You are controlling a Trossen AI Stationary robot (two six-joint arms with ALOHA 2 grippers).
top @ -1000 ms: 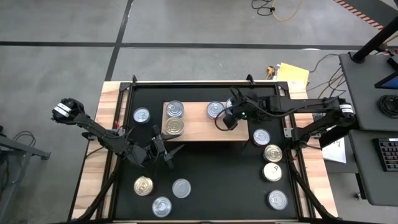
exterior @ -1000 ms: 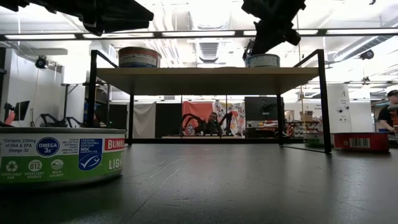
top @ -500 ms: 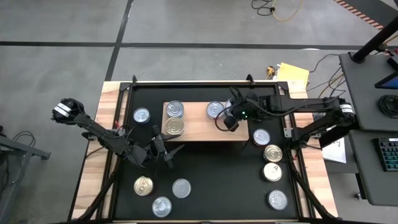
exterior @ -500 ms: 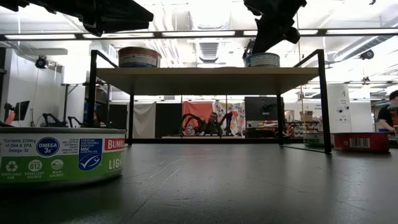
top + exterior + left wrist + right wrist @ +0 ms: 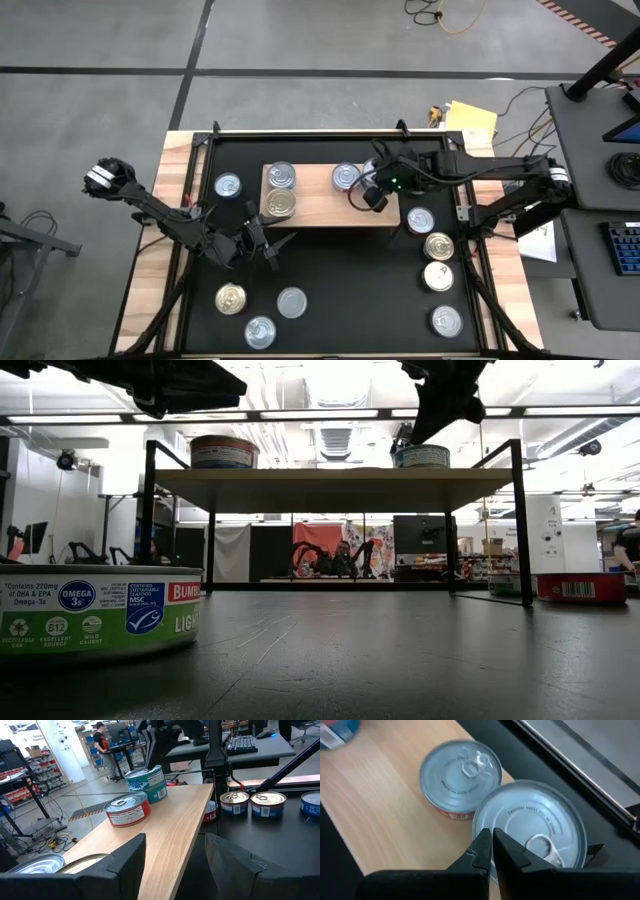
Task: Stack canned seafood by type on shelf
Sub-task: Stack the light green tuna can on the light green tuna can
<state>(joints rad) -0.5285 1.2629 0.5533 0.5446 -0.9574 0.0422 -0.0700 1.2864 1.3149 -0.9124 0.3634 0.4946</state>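
The shelf (image 5: 318, 205) stands on the counter (image 5: 340, 290); five cans (image 5: 283, 177) sit on it, others are scattered around it.

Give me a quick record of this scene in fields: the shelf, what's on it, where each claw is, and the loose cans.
shelf: light-wood board raised on black legs over the black mat
cans on shelf: five, two at the left end, one toward the right, two stacked at the right end
right claw: shut, empty, above the shelf's right end beside that stack
left claw: open, empty, over the mat just in front of the shelf's left end
loose cans on mat: eight visible, four left, four right
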